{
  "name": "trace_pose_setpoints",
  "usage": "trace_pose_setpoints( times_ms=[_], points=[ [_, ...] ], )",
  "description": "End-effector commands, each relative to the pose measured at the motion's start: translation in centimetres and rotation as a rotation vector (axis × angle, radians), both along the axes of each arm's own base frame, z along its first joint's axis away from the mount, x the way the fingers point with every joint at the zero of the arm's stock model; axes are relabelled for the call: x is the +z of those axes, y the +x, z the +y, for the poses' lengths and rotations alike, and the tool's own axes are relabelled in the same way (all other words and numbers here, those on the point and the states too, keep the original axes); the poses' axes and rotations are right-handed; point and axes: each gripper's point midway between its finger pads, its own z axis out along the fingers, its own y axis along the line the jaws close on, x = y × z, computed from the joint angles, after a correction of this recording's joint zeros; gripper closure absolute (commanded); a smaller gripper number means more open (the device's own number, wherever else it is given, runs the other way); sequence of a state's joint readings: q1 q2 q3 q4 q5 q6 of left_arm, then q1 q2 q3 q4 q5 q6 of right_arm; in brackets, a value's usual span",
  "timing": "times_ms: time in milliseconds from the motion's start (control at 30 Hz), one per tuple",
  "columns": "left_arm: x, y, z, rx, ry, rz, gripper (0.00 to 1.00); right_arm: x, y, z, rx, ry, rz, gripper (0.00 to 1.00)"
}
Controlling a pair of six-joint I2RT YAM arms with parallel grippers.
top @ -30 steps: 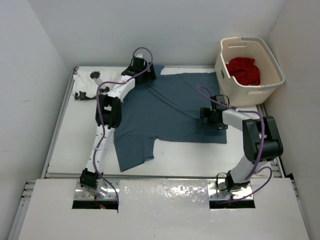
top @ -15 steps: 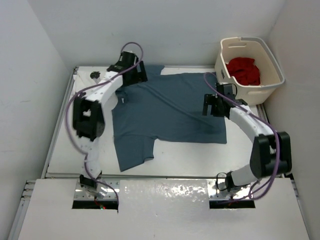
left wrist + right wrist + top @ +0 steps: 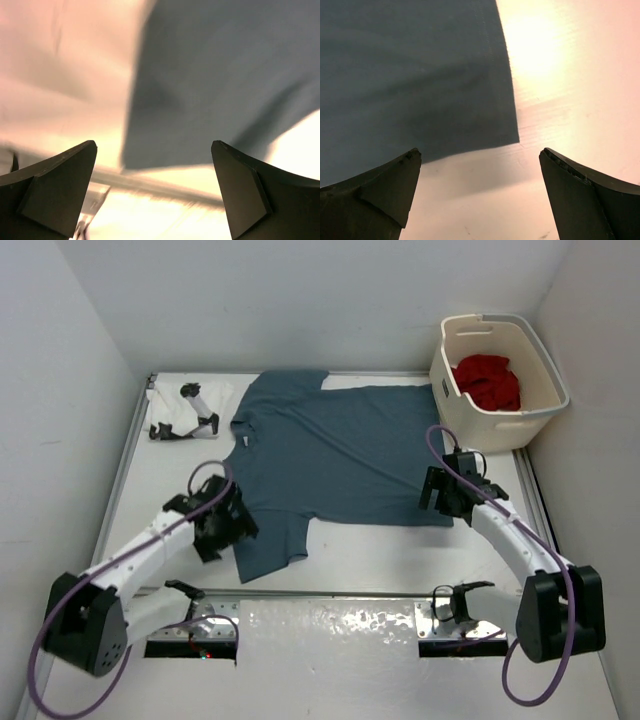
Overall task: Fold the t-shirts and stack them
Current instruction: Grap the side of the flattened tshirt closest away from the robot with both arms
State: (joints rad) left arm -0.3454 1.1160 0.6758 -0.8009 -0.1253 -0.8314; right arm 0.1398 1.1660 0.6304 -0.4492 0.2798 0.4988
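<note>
A dusty blue-grey t-shirt [image 3: 340, 455] lies spread flat on the white table, collar to the back left. The bright red t-shirt [image 3: 488, 382] is bunched inside the cream basket [image 3: 545, 390] at the back right. A white t-shirt [image 3: 165, 405] lies at the back left corner. My left gripper [image 3: 226, 528] hovers open at the shirt's near left sleeve; in the blurred left wrist view the blue cloth [image 3: 215, 75] lies beyond the open gripper [image 3: 155, 192]. My right gripper [image 3: 446, 496] is open just off the near right hem corner [image 3: 516, 139], nothing between its fingers [image 3: 375, 195].
A small black-and-white object [image 3: 195, 418] rests on the white cloth at the back left. A raised rail [image 3: 330, 592] edges the table's near side. Walls close in on the left, back and right.
My left arm swung from the sleeve at the back down to the near left sleeve. My right arm drew back toward the near right hem corner. Both grippers stayed open.
</note>
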Motion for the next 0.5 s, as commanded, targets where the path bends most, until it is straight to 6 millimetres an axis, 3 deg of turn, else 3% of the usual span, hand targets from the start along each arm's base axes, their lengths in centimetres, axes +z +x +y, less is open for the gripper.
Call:
trace_pose_setpoints(
  times_ms=[0, 33, 100, 167, 333, 467],
  points=[
    [-1.3, -5.2, -1.0, 0.109, -0.102, 0.108, 0.00, 0.5, -0.2, -1.1, -0.059, -0.033, -0.030, 0.01],
    [-2.6, -6.8, -0.8, 0.133, -0.106, 0.152, 0.00, 0.4, -0.4, -1.1, -0.060, -0.033, -0.026, 0.01],
    [-2.9, -7.6, -1.6, 0.136, -0.146, 0.145, 0.01, 0.2, -0.6, -1.0, -0.060, -0.031, -0.019, 0.01],
    [-3.4, -7.5, -2.2, 0.136, -0.167, 0.128, 0.02, 0.2, -0.7, -1.1, -0.062, -0.033, -0.020, 0.01],
    [-6.1, -9.1, -2.3, 0.096, -0.133, 0.238, 0.15, 0.5, -0.7, -1.7, -0.083, -0.062, -0.026, 0.01],
    [-7.1, -9.3, -2.4, 0.086, -0.127, 0.264, 0.37, 0.5, -0.7, -1.8, -0.091, -0.064, -0.026, 0.01]
  ],
)
